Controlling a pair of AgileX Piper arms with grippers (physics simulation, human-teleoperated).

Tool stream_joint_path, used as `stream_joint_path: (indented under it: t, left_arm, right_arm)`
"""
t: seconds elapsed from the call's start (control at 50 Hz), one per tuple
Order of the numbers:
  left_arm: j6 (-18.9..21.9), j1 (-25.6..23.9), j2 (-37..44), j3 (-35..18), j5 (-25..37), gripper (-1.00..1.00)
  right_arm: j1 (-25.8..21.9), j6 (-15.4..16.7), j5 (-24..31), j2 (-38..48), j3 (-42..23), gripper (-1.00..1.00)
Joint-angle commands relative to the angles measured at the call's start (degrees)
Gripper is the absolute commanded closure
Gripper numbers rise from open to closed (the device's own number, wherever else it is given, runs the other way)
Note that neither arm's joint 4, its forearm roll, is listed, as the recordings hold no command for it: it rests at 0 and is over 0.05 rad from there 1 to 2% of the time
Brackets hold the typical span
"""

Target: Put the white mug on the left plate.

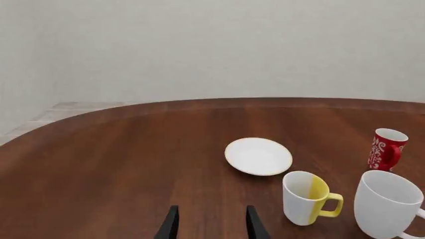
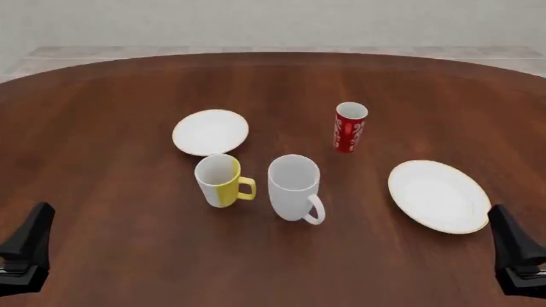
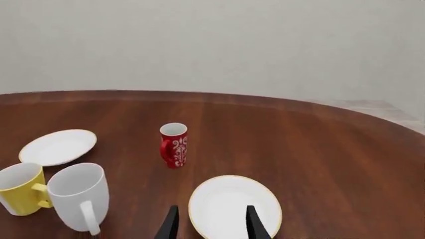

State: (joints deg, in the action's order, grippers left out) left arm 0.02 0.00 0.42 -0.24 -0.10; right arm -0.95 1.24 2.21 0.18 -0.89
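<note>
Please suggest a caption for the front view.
White mug stands beside yellow mug, near the small plate; both arms wait at the table's near edge.

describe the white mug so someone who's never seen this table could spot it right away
On the round dark wooden table, look near the middle, where three cups stand between two white plates. The tall plain all-white ceramic mug is the nearest of them, right beside the white-and-yellow mug. It is the largest cup, white all over with a white loop handle, unlike the slim red patterned cup.

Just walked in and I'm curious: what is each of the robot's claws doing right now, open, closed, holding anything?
Left gripper: open, holding nothing.
Right gripper: open, holding nothing; the white mug stands untouched on the table.
</note>
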Motion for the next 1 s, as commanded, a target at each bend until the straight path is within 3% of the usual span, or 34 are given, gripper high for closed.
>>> stream_joint_path:
  t: [0.02, 0.08, 0.12, 0.18, 0.26, 0.38, 0.48, 0.5, 0.58, 0.68, 0.76, 0.86, 0.94, 1.0]
  left_arm:
    - [0.00, 0.01, 0.02, -0.01, 0.00, -1.00]
    - [-0.01, 0.01, 0.02, -0.01, 0.00, -1.00]
    - [0.00, 0.02, 0.01, -0.01, 0.00, -1.00]
    - [0.01, 0.00, 0.01, -0.01, 0.00, -1.00]
    - [0.00, -0.01, 0.02, -0.01, 0.00, -1.00]
    - [0.00, 0.01, 0.01, -0.01, 0.00, -1.00]
    - [0.00, 0.01, 0.01, -0.01, 0.00, -1.00]
    - [0.00, 0.00, 0.01, -0.01, 0.00, -1.00]
    - [0.00, 0.01, 0.01, -0.01, 0.00, -1.00]
    - [0.00, 0.00, 0.02, -0.01, 0.00, -1.00]
    - [0.00, 0.00, 0.01, -0.01, 0.00, -1.00]
    - [0.00, 0.00, 0.02, -0.01, 0.00, -1.00]
    - [0.00, 0.01, 0.01, -0.01, 0.00, -1.00]
    - [-0.01, 0.00, 0.02, -0.01, 0.00, -1.00]
  right_arm:
    - [-0.44, 1.79, -0.43, 2.15, -0.74, -1.00]
    - [-0.36, 1.36, -1.39, 4.14, -1.46, -1.00]
    - [-0.64, 2.72, -2.37, 6.41, -1.87, -1.00]
    - [-1.37, 0.91, -0.24, 6.01, -3.93, -1.00]
    - [-1.24, 1.34, 0.07, 7.28, -5.31, -1.00]
    - [-3.14, 4.18, 0.73, 10.28, -7.66, -1.00]
    - [-4.76, 4.57, 2.81, 10.21, -9.82, -1.00]
    - [-5.07, 7.13, 2.03, 11.22, -9.58, -1.00]
    - [-5.33, 6.20, 2.59, 12.11, -10.63, -1.00]
    - [-5.83, 7.99, 4.19, 12.79, -12.60, -1.00]
    - [-6.11, 7.45, 5.56, 14.00, -14.78, -1.00]
    - [-7.13, 14.19, 3.70, 21.34, -15.31, -1.00]
    - [-6.27, 14.28, 3.41, 21.53, -15.98, -1.00]
    - [-5.18, 16.72, 2.83, 24.08, -16.64, -1.00]
